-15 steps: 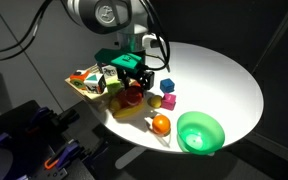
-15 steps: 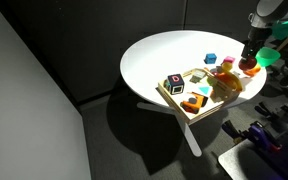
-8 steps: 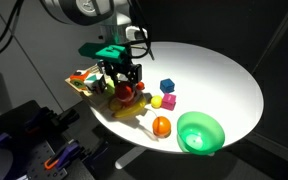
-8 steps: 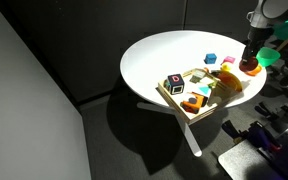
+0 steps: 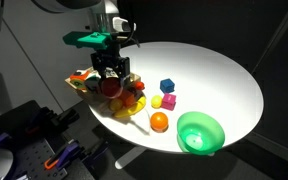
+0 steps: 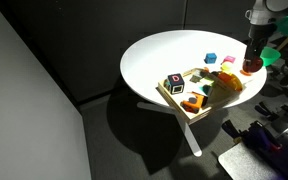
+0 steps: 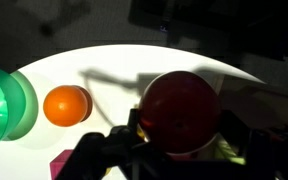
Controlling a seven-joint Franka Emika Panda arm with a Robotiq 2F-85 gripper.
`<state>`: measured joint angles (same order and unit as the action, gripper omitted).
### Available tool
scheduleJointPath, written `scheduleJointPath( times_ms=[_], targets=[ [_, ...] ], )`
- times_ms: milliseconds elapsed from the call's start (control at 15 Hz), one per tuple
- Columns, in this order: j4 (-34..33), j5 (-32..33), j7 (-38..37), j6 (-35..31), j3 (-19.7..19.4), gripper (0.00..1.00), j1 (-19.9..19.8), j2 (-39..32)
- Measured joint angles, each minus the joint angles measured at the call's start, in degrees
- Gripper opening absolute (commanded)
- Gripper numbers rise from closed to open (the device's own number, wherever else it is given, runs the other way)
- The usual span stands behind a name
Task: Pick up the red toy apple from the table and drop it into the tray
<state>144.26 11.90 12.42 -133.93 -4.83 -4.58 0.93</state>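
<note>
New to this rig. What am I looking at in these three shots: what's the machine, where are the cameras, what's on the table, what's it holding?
It is a single robot arm ending in a two-finger gripper. Two pictures come from cameras standing outside the robot, at different spots. The third comes from a camera on its wrist, looking past the fingers. A round white table carries a wooden tray with toys in it, an orange ball, a green bowl and a blue block. The gripper is closed on the red toy apple, lifted off the table but not yet above the tray.
</note>
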Motion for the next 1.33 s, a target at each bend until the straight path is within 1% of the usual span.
scheduleJointPath(
  times_ms=[133,667,733,1067,1333],
  targets=[
    [0.0,0.0,0.0,1.0,0.1,0.81,0.0,0.7],
    [0.2,0.0,0.0,1.1,0.1,0.81,0.0,0.9],
    [0.2,0.0,0.0,1.1,0.1,0.56,0.0,0.9],
    [0.0,0.0,0.0,1.0,0.5,0.56,0.2,0.8],
    [-0.9,-0.1,-0.1,1.1,1.6,0.56,1.2,0.7]
  ],
)
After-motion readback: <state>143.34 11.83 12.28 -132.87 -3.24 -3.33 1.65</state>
